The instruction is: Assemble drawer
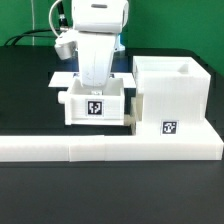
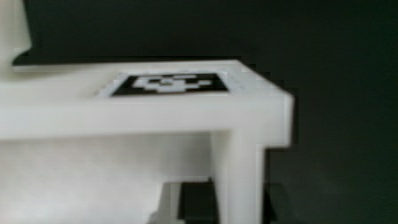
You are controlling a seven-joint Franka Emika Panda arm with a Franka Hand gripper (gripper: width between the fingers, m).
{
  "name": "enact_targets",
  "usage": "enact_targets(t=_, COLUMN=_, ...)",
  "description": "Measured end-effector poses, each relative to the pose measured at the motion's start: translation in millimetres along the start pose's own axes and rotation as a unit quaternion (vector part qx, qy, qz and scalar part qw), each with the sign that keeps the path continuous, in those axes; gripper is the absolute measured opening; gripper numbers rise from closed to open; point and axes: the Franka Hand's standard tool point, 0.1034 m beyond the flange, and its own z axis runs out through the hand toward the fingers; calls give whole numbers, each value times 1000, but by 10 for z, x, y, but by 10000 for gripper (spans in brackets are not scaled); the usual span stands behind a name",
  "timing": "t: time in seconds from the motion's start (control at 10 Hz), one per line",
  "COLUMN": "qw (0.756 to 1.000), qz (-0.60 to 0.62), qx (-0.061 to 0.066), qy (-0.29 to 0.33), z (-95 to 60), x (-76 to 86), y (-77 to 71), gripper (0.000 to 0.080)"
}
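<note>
Two white drawer parts showed in the exterior view: a large cube-like housing [image 1: 172,98] at the right of the frame, open on top, and a smaller tray [image 1: 97,103] at center, just left of it and apparently touching its side. The housing sat on the black worktop [image 1: 25,105] and the tray was held up off it, each with a black-and-white tag on the front (tray tag mid-face, housing tag low). A long low white border bar [image 1: 108,148] ran across the lower part of the frame in front of both. The white arm came down from the top center, its gripper [image 1: 93,78] dipping into the tray; jaws pinching the tray wall. A flat white board [image 1: 62,78] lay behind the tray. The wrist view was blurry: a white tray wall [image 2: 143,110] with a tag on its upper face, dark background.
</note>
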Motion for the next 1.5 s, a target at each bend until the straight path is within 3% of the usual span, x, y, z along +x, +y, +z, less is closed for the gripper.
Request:
enact_targets(t=0.3, qw=1000, qz=0, qx=11, qy=-5, z=-62, x=60, y=22, gripper=38)
enact_targets(t=1.0, qw=1000, qz=-1, qx=15, qy=-6, z=-35, x=73, y=12, gripper=38)
enact_targets(t=1.5, qw=1000, qz=-9, qx=17, qy=-4, z=-25, x=181, y=-34, gripper=38)
